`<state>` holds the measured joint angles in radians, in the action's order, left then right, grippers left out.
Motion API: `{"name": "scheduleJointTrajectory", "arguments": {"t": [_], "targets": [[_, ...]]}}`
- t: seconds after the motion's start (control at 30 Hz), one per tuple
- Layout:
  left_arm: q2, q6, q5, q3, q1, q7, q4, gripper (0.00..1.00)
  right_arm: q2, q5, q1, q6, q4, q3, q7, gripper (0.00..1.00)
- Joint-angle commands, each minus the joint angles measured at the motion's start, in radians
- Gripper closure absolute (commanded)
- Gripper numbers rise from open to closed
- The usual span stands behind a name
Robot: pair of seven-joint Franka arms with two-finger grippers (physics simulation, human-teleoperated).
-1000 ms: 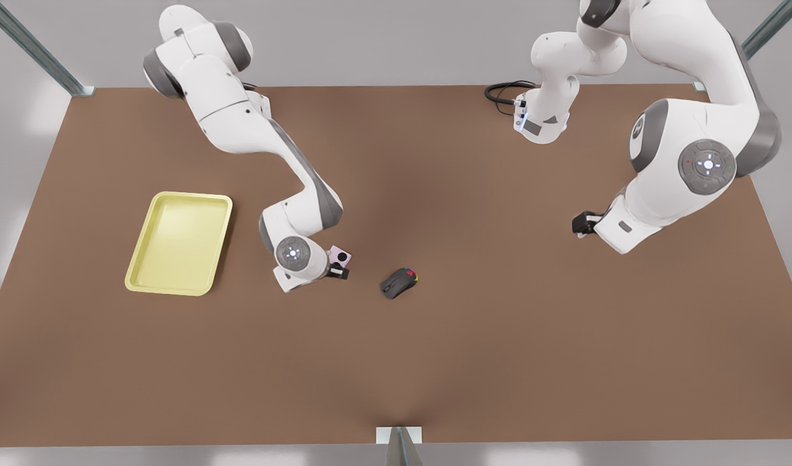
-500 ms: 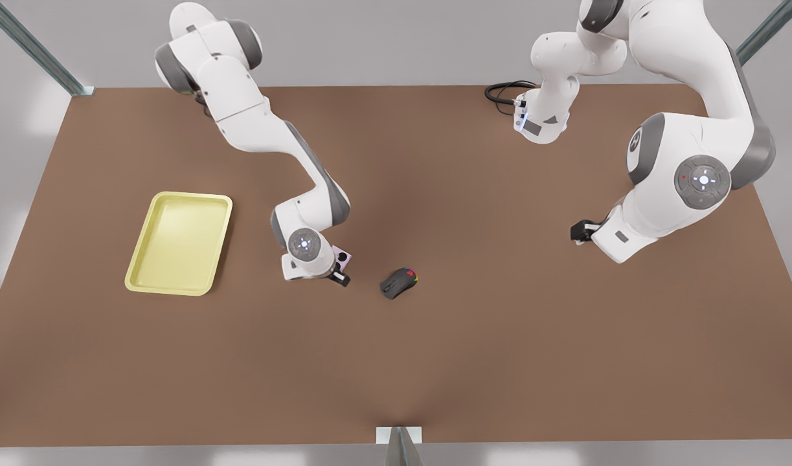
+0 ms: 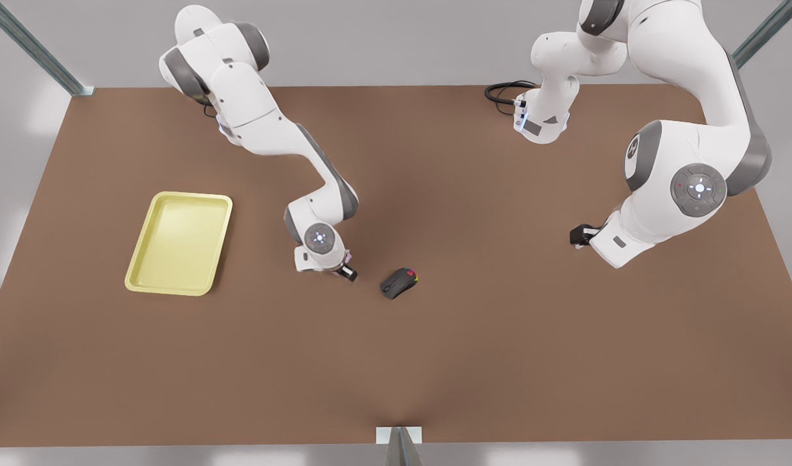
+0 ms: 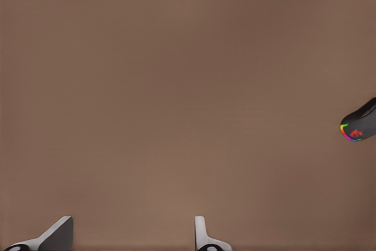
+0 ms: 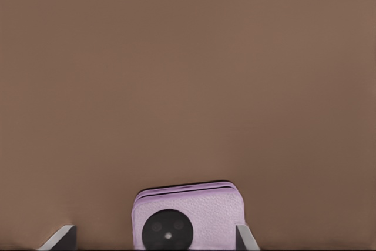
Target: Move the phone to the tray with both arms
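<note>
The pale pink phone [image 5: 187,217] lies flat on the brown surface [image 5: 188,74], lens side up, between the right end effector's [image 5: 155,238] spread fingertips [image 5: 60,237].

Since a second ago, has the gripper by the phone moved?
Yes. The right gripper has shifted toward the front view's right, away from the tray and nearer the mouse, its open fingers either side of the phone.

The tray [image 3: 179,243] lies at the front view's left, the mouse [image 3: 399,283] mid-table [image 3: 499,362], phone [image 5: 188,218] between them.
</note>
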<state>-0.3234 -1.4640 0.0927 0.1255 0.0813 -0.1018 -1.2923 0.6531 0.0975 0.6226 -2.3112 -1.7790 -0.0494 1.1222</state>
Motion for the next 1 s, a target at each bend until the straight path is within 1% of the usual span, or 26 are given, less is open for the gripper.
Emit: {"name": "scheduleJointTrajectory", "arguments": {"t": [0.0, 0.27, 0.5, 0.53, 0.63, 0.73, 0.8, 0.9, 0.97], "targets": [[0.0, -0.001, 0.001, 0.0, 0.0, 0.004, 0.001, 0.0, -0.018, 0.001, 0.005, -0.048, -0.042, 0.0, 0.034, 0.0], [-0.008, -0.01, 0.002, 0.0, 0.0, -0.004, -0.001, 0.0, -0.021, 0.001, 0.019, -0.117, -0.089, 0.0, -0.002, 0.0], [-0.019, -0.012, 0.002, -0.001, 0.002, -0.01, -0.001, 0.0, -0.01, 0.001, 0.02, -0.128, -0.097, 0.002, -0.004, 0.0], [-0.019, -0.012, 0.002, -0.001, 0.002, -0.012, -0.001, 0.0, -0.012, 0.001, 0.02, -0.168, -0.119, 0.002, -0.01, 0.0], [-0.019, -0.012, 0.002, -0.001, 0.002, -0.018, -0.001, 0.0, -0.013, 0.001, 0.02, -0.166, -0.119, 0.002, -0.01, 0.0], [-0.02, -0.012, 0.002, -0.001, 0.002, -0.018, -0.001, 0.0, -0.017, 0.001, 0.02, -0.157, -0.112, 0.002, -0.01, 0.06], [-0.02, -0.012, 0.004, -0.001, 0.002, -0.018, -0.001, 0.0, -0.017, 0.001, 0.02, -0.155, -0.111, 0.002, -0.008, 0.18], [-0.02, -0.012, 0.004, -0.001, 0.002, -0.018, -0.001, 0.0, -0.017, 0.001, 0.02, -0.155, -0.112, 0.002, -0.01, 0.24], [-0.02, -0.013, 0.004, -0.001, 0.002, -0.018, -0.001, 0.0, -0.021, 0.001, 0.02, -0.155, -0.112, 0.002, -0.01, 0.24]]}}
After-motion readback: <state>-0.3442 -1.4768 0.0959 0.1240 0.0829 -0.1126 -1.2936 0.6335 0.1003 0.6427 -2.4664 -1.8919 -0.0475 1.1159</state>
